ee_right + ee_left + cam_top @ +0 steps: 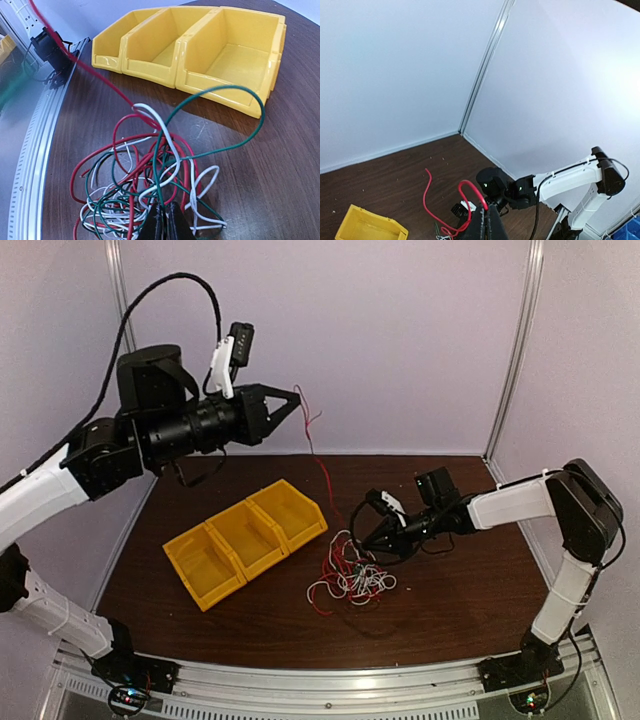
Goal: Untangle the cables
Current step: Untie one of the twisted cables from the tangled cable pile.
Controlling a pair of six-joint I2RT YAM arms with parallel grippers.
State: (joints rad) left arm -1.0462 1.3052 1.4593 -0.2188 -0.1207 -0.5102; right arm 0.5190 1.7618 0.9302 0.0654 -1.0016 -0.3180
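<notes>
Your left tool is high above the back of the bench, pointing to the right. It is closed tight on a red cable. In the left wrist view a short red loop stands up just above the pinched fingertips. From that tool the red cable hangs down to the bench and runs forward into the heap.

The rest of the cables lie in one loose knot of red, white and green strands on the dark wood. The knot is near the middle of the bench, just to the right of the yellow bins. These are three bins joined in a slanted row. One wide green loop arches out of the knot towards the nearest bin.

Your right tool is low, with its tip down in the right side of the knot. In the right wrist view its two fingers are pressed together with hardly a gap. Strands cross right at the tips and seem caught between them. You cannot tell from here which strand it has.
</notes>
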